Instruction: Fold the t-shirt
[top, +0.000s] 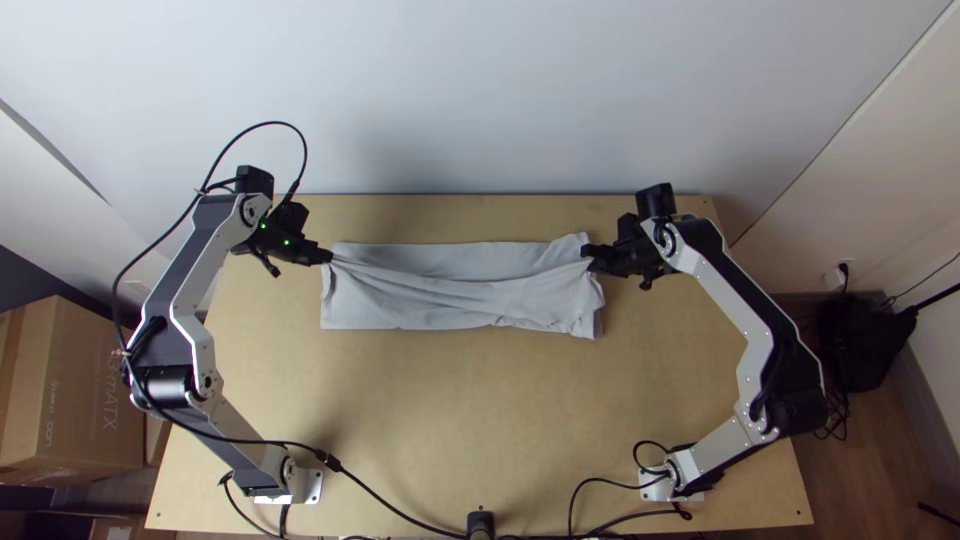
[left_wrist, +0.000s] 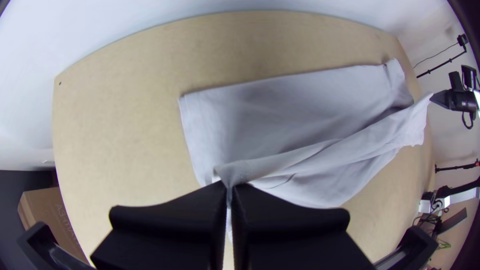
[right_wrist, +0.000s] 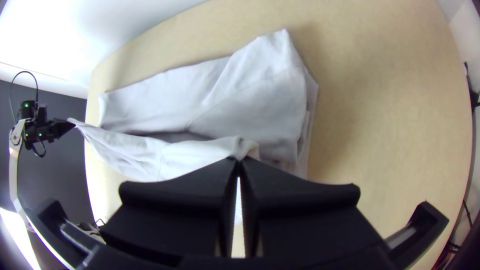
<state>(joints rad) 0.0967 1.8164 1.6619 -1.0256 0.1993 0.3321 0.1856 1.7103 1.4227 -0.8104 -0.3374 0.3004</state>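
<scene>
Top view: the t-shirt (top: 430, 312) lies on the light wooden table (top: 450, 410), with more tabletop on its near side than on its far side. It forms a long, narrow folded strip, with creases running lengthwise. The left gripper (top: 329, 256) is at the t-shirt's left end, and the right gripper (top: 589, 253) is at its right end, toward the far corner. A taut, sagging ridge of cloth runs between them, along the t-shirt's upper layer.

In the left wrist view, the left gripper (left_wrist: 229, 185) has its fingers (left_wrist: 170, 215) together on a gathered pinch of the t-shirt; the cloth beyond the ridge lies fairly flat. In the right wrist view, the right gripper (right_wrist: 239, 160) has its fingertips clamped on another pinch of the t-shirt. Beside that pinch, layered edges show at the t-shirt's right end.

A cardboard box (top: 95, 400) stands well to the left of the t-shirt; a pale wall (top: 500, 90) rises beyond it.
</scene>
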